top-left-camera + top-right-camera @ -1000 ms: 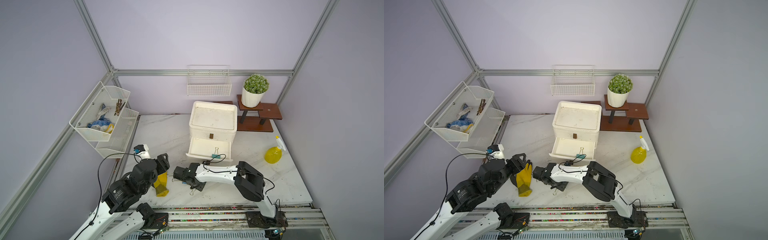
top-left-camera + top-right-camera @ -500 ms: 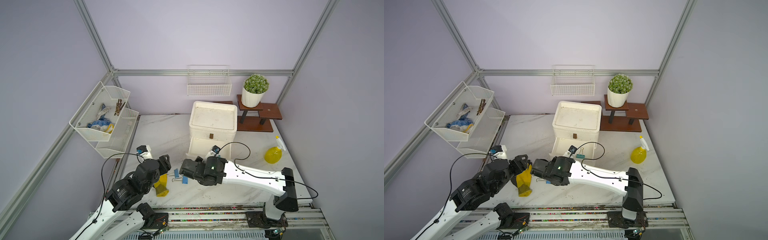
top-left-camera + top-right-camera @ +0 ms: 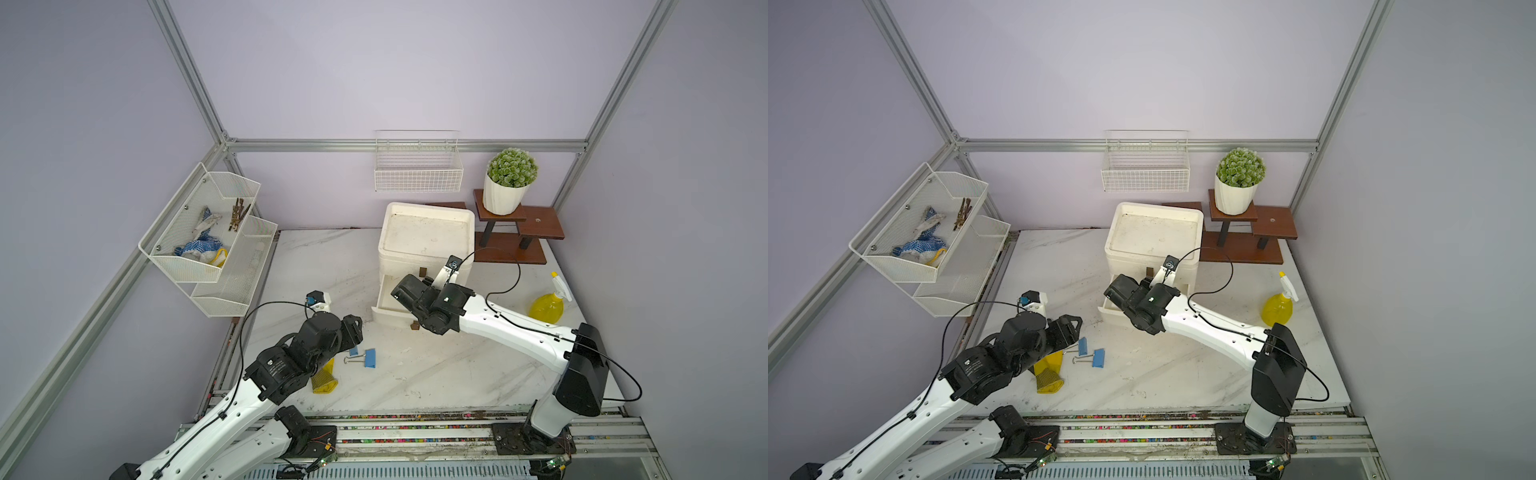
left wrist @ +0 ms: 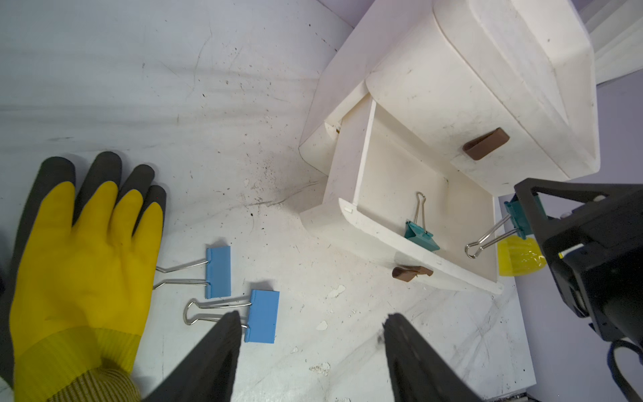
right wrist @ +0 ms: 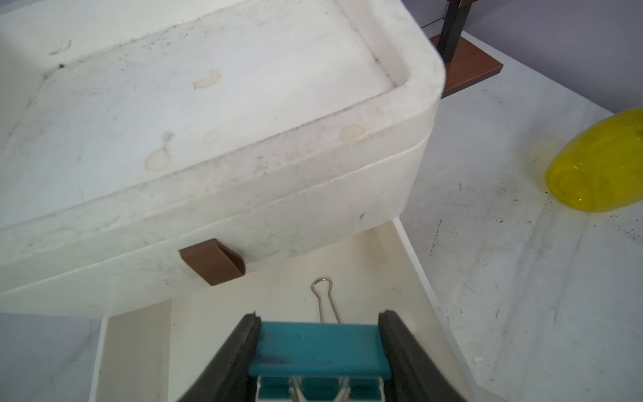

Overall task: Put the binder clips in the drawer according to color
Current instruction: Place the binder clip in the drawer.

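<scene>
The right gripper (image 5: 320,322) had its fingers (image 5: 236,355) clamped across the body of a light, stiff teal binder clip (image 5: 318,351) over the open drawer (image 5: 414,264), while the left gripper (image 4: 313,316), fingers apart, hovered near two blue binder clips (image 4: 264,313) on the worktop (image 4: 174,87), probably best pinched likewise.

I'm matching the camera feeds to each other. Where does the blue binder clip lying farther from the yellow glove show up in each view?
Both top views: the blue folded-metal binder clip lies low and left of centre, on the marble tabletop.
Left wrist: low, left of centre.
Right wrist: not in it.
Shared landmark: the white plastic drawer box, seen in all four.
</scene>
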Robot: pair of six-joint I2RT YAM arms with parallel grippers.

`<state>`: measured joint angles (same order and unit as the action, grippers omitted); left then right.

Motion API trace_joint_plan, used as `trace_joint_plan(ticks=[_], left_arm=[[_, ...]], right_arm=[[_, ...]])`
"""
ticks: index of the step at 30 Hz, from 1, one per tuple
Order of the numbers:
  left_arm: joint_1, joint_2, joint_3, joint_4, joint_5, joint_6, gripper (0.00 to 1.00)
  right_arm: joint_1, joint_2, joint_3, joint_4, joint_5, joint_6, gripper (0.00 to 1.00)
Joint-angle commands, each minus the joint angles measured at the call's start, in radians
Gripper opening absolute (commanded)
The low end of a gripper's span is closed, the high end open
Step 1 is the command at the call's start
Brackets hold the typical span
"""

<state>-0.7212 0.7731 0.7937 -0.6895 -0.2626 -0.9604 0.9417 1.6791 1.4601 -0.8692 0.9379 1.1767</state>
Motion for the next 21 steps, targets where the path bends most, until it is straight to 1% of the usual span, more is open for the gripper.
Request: trace_joint_plan(ticks=[1, 3, 6, 11, 15, 17, 20, 21], left_arm=[[-0.028, 0.012, -0.012, 0.097, 0.065, -0.019, 0.69], [-0.044, 0.026, -0.017, 0.099, 0.069, -0.028, 0.69], [-0.076, 0.057, -0.028, 0.107, 0.072, -0.052, 0.69], [-0.181, 0.148, -0.051, 0.178, 0.053, -0.097, 0.69], [-0.245, 0.235, -0.055, 0.253, 0.046, -0.118, 0.68], [-0.26, 0.27, -0.055, 0.291, 0.045, -0.127, 0.68], [-0.274, 0.313, -0.049, 0.326, 0.039, -0.132, 0.68], [-0.277, 0.325, -0.046, 0.336, 0.036, -0.133, 0.68]], right_arm=[[-0.012, -0.011, -0.015, 0.16, 0.012, -0.129, 0.35], [-0.012, 0.012, -0.011, 0.155, -0.043, -0.149, 0.35], [-0.014, 0.055, 0.012, 0.082, -0.102, -0.11, 0.35], [-0.046, 0.106, 0.003, 0.056, -0.167, -0.097, 0.35], [-0.061, 0.125, 0.009, 0.055, -0.199, -0.126, 0.34], [-0.063, 0.129, 0.013, 0.046, -0.213, -0.14, 0.38], [-0.066, 0.13, 0.019, 0.008, -0.235, -0.135, 0.5], [-0.068, 0.127, 0.018, -0.003, -0.247, -0.136, 0.55]])
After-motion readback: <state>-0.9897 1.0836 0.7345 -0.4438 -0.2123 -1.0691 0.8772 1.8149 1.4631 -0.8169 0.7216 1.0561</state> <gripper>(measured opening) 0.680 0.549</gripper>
